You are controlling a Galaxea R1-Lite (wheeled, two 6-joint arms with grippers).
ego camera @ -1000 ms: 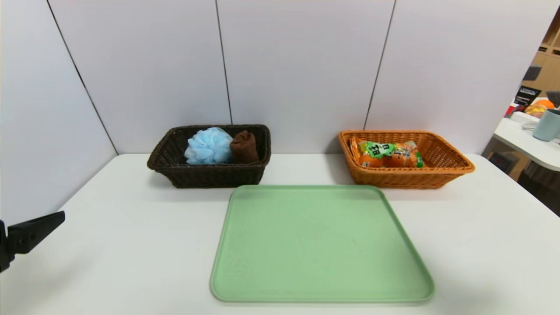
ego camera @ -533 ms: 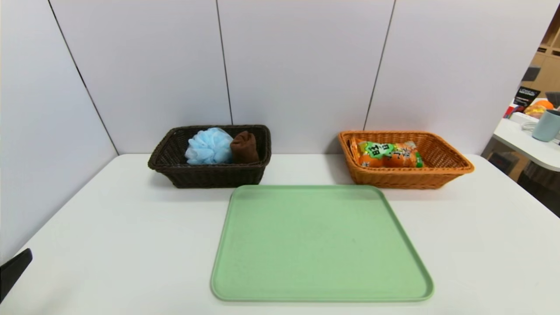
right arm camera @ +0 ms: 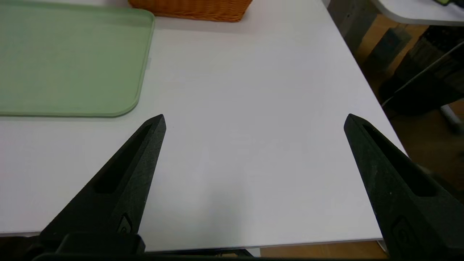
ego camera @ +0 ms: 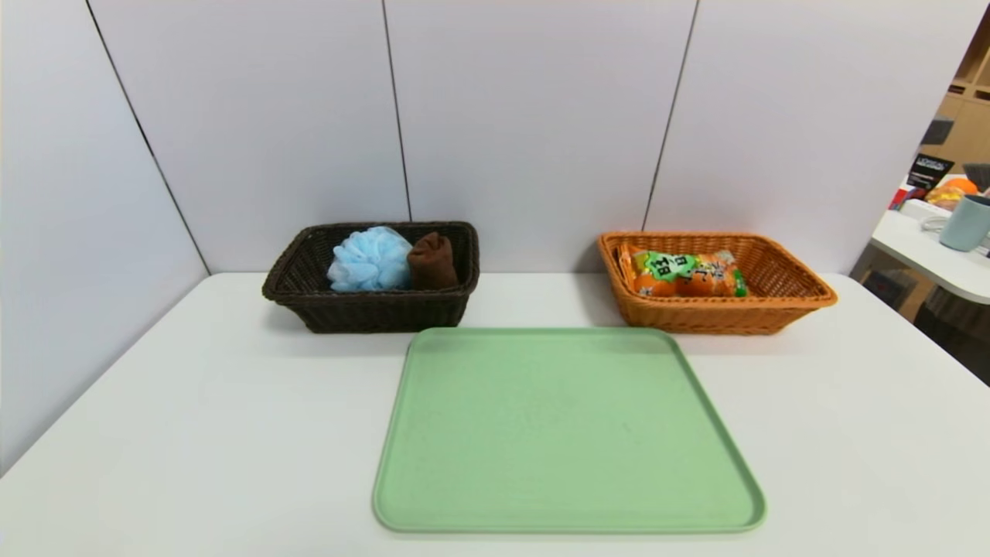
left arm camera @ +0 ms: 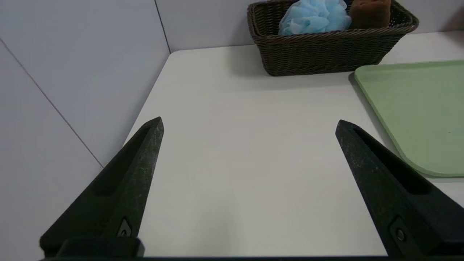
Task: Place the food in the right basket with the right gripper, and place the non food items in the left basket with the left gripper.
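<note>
The dark brown left basket [ego camera: 371,309] holds a light blue bath pouf [ego camera: 370,259] and a rolled brown cloth [ego camera: 431,261]. An orange-and-green snack packet [ego camera: 684,273] lies in the orange right basket [ego camera: 719,313]. Neither gripper shows in the head view. My left gripper [left arm camera: 249,125] hangs open over bare table near the left wall, well short of the left basket [left arm camera: 326,54]. Over the table's front right part, my right gripper [right arm camera: 255,121] is open too, with nothing between its fingers.
A green tray [ego camera: 568,433] lies flat in the middle of the white table [ego camera: 193,433], with nothing on it. Wall panels close off the back and left. The table's right edge [right arm camera: 366,79] drops to the floor; another desk with a cup [ego camera: 965,220] stands beyond.
My left gripper has drawn back toward the near left and left the head view. The baskets, their contents and the tray have not moved.
</note>
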